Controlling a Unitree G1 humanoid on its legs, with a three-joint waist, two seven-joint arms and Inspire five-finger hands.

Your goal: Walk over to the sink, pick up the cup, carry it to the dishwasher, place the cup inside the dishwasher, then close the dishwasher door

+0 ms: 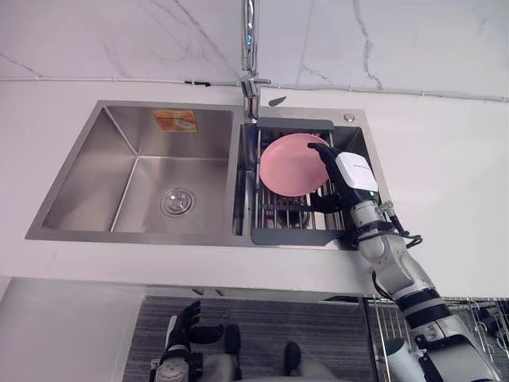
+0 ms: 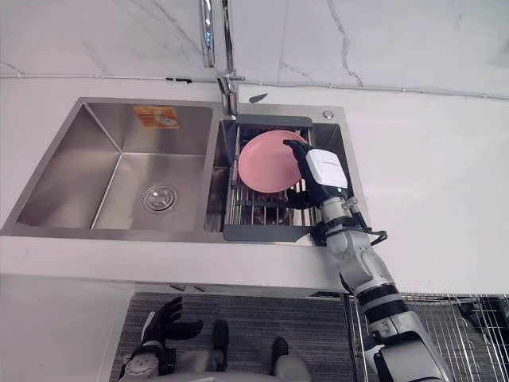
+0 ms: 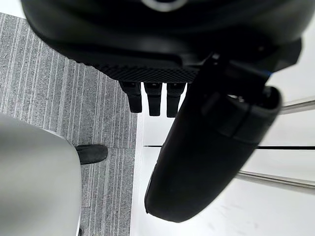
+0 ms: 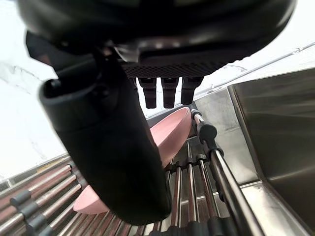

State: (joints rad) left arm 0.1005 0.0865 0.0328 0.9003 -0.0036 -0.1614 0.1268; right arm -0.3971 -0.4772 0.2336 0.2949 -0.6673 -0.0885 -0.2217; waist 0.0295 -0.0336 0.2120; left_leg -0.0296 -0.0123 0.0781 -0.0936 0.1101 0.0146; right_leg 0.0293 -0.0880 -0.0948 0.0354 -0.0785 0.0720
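Left eye view: right hand, fingers straight, at pink dish in sink rack, faucet behind.

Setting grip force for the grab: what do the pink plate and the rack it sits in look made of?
Pink plate: probably plastic or melamine, with a matte finish. Its colour is even with no sharp glints, though glazed ceramic can't be ruled out. Rack: metal rods with a steel-like sheen, set in a dark grey frame that is likely plastic or rubber.

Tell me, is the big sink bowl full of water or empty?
Empty: the left sink basin shows its bare steel floor and drain, with no water or dishes inside.
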